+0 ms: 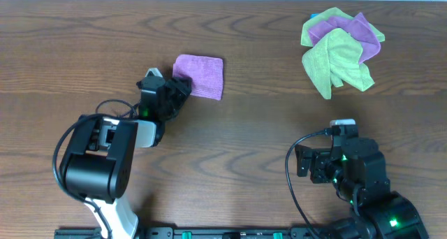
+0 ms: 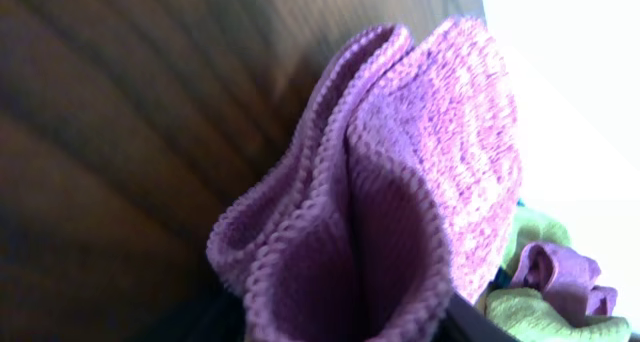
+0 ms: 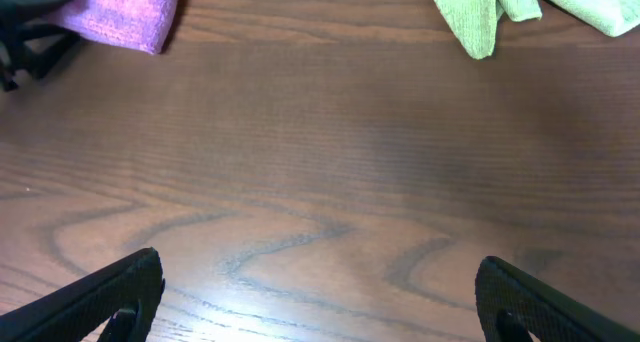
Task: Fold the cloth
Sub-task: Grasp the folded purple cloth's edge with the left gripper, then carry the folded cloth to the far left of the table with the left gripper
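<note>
A purple cloth lies folded into a small rectangle on the wooden table, left of centre. My left gripper is at its near left corner and is closing on the edge. In the left wrist view the purple cloth fills the middle of the frame, its layered edges bunched at the jaws, which are mostly hidden. My right gripper is open and empty over bare table at the front right; its two fingertips frame bare wood in the right wrist view. The purple cloth shows at that view's top left.
A pile of green and purple cloths lies at the back right, also seen in the right wrist view and in the left wrist view. Cables trail from both arms near the front edge.
</note>
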